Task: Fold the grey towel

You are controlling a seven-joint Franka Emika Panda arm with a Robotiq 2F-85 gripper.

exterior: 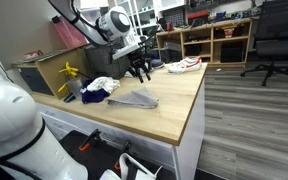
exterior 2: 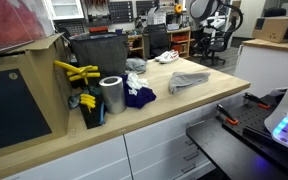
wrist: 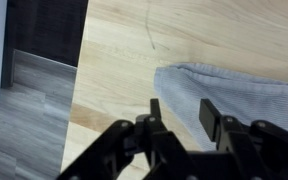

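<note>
The grey towel [exterior: 134,98] lies folded on the wooden table, also in an exterior view [exterior 2: 189,80] and in the wrist view [wrist: 239,95]. My gripper [exterior: 140,71] hangs above the table just beyond the towel's far end. In the wrist view the two black fingers [wrist: 182,115] are spread apart with nothing between them, above the towel's edge. In an exterior view the arm [exterior 2: 206,12] shows at the far end of the table.
A blue and white cloth heap [exterior: 100,88] and a metal cylinder [exterior 2: 111,95] sit beside the towel. A white shoe [exterior: 184,65] lies at the far table end. Yellow tools [exterior 2: 76,72] and a dark bin [exterior 2: 96,52] stand along the back. Table edge [exterior: 189,120] drops to the floor.
</note>
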